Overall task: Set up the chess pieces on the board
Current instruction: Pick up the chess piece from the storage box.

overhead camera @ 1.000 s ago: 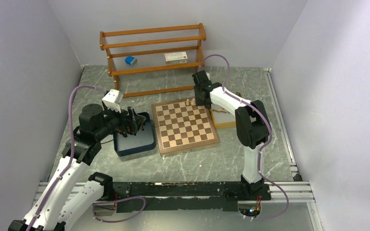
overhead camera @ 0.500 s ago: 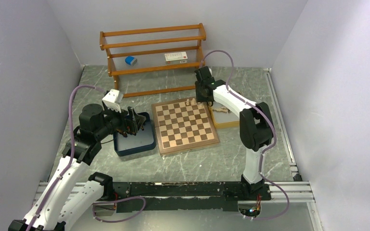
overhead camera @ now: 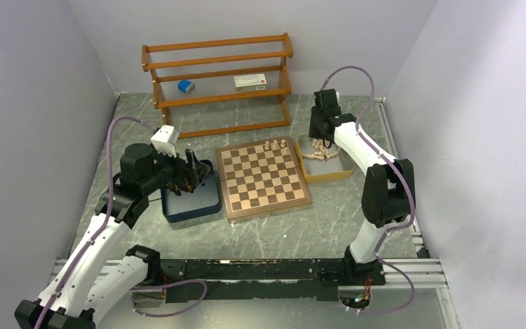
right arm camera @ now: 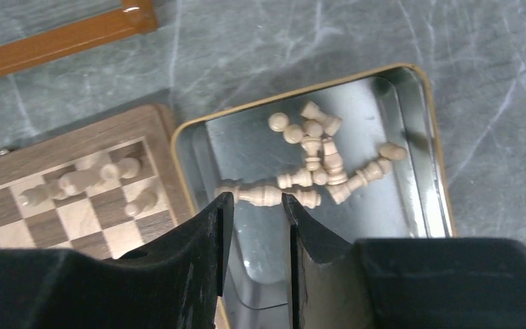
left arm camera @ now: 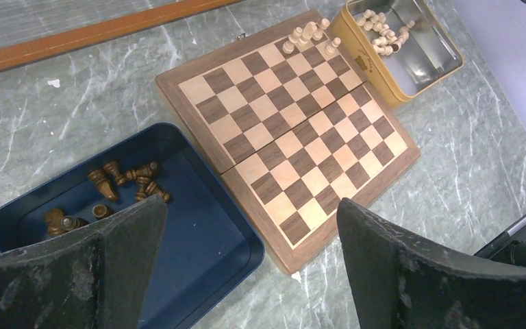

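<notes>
Right wrist view: how is the right gripper [right arm camera: 255, 199]?
- Jaws a narrow gap apart, nothing between them. It hangs over cream pieces [right arm camera: 315, 161] lying in the yellow tray [left arm camera: 370, 62], just right of the far corner of the board [overhead camera: 264, 185].
- And the left gripper [left arm camera: 250, 205]?
- Spread wide, empty, above the navy tray [left arm camera: 198, 233] just beside the board's left edge. Dark pieces [left arm camera: 127, 179] lie in it.
- Anything on the board?
- A few cream chessmen [left arm camera: 308, 34], standing on its far-right squares.

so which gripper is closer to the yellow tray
Right. The right gripper hovers over the yellow tray; the left gripper is across the board, above the navy tray.
</notes>
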You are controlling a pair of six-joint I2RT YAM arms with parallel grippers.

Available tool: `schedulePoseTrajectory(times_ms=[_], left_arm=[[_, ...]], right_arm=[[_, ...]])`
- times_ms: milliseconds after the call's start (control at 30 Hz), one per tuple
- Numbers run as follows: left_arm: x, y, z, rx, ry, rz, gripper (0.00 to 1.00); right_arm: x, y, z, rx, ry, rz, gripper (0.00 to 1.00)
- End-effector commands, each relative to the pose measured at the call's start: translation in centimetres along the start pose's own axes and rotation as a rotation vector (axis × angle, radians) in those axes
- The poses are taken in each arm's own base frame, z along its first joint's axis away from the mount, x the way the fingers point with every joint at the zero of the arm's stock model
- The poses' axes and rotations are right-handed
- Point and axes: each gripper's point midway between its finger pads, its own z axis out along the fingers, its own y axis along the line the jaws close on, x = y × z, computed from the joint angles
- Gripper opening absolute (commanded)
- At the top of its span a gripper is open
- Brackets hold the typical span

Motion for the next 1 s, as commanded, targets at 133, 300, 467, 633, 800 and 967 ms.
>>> schedulePoseTrajectory(times_ms=[133,300,467,633,800,967], left_arm=[[-0.9,-1.2,0.4,0.054,-0.007,0.007,0.99],[0.5,-0.7,0.5,0.048,0.021,0.024,0.99],[0.7,-1.2,0.6,0.059,0.017,0.044,0.99],[1.5,-1.5,1.0,0.065,0.058,0.045,0.99],[1.8,-1.5,1.2,0.063,0.067,0.038,0.99],[1.7,-1.5,1.6,0.067,0.071,0.039,0.99]], right_arm=[[-0.2,-4.0,0.5,0.063,-0.045,0.079,0.36],[0.7,-4.7,1.7,0.090,-0.025,0.081,0.36],[0.7,-4.7,2.4,0.088,-0.046,0.074,0.36],[2.4,-3.8,3.5,0.042,-0.004,0.067,0.36],[4.1,-5.5,4.2,0.120,0.016,0.017,0.36],[4.1,-4.4,5.0,0.061,0.008,0.016,0.36]])
